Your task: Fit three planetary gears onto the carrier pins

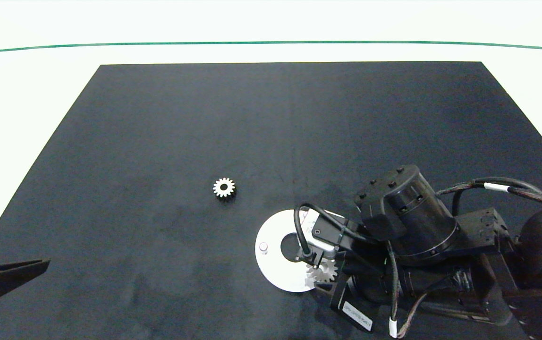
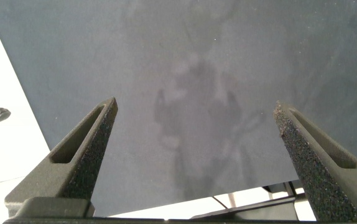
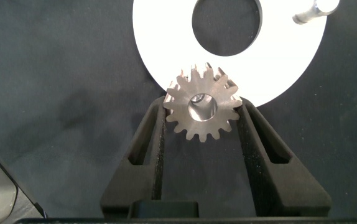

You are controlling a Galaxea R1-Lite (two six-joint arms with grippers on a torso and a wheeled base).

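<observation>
Right gripper (image 3: 202, 118) sits at the near-right rim of the white disc (image 1: 275, 226), jaws clamped on a planetary gear (image 3: 201, 109) whose centre hole shows no carrier pin inside. Second gear (image 1: 224, 187) lies flat on the black mat (image 1: 157, 132), up and left of the disc and well apart from it; one bare pin (image 1: 263, 247) stands near the disc's left rim. Left gripper (image 2: 194, 124) hangs far left of the disc over bare mat, jaws wide apart.

Your right arm (image 1: 422, 236) is black, with a round screwed housing, looped black cables (image 1: 497, 186) banded white, and a white label (image 1: 357, 317).
</observation>
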